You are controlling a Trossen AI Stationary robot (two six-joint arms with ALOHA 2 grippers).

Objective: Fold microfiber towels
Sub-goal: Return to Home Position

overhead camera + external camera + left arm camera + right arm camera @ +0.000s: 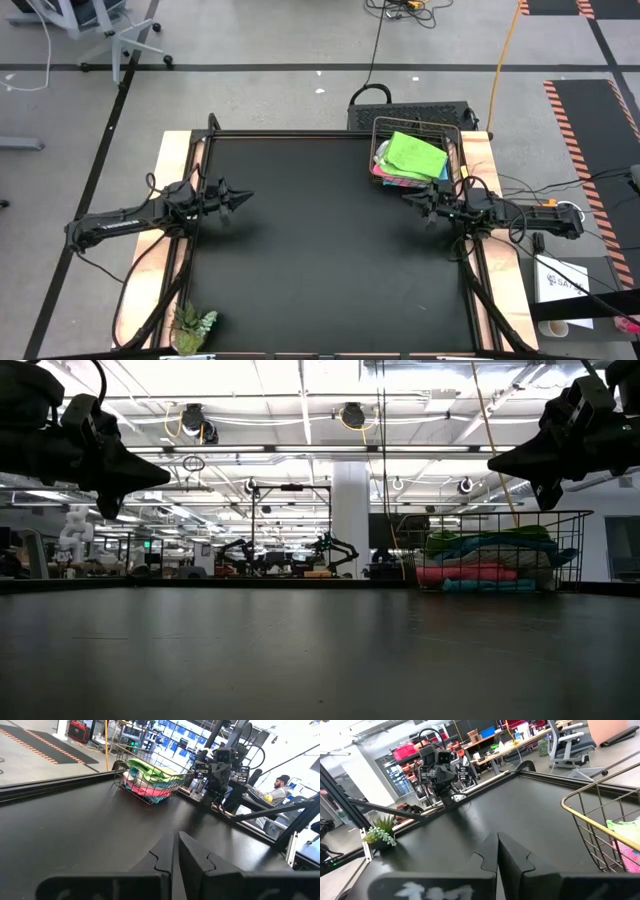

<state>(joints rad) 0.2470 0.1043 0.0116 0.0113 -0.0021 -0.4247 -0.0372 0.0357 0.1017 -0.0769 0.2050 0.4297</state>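
The microfiber towels lie stacked in a wire basket (pixel 455 135) at the table's far right, the lime green one (pixel 415 155) on top, pink and light blue ones beneath. The stack also shows in the low view (pixel 485 565) and the left wrist view (pixel 150 777). My left gripper (pixel 245 199) is shut and empty above the table's left side. My right gripper (pixel 408 197) is shut and empty above the table's right side, just near of the basket.
A small green plant (pixel 195 325) stands at the table's near left corner. The black mat (pixel 320 260) lies bare between the arms. A person sits beyond the table in the left wrist view (pixel 280 785).
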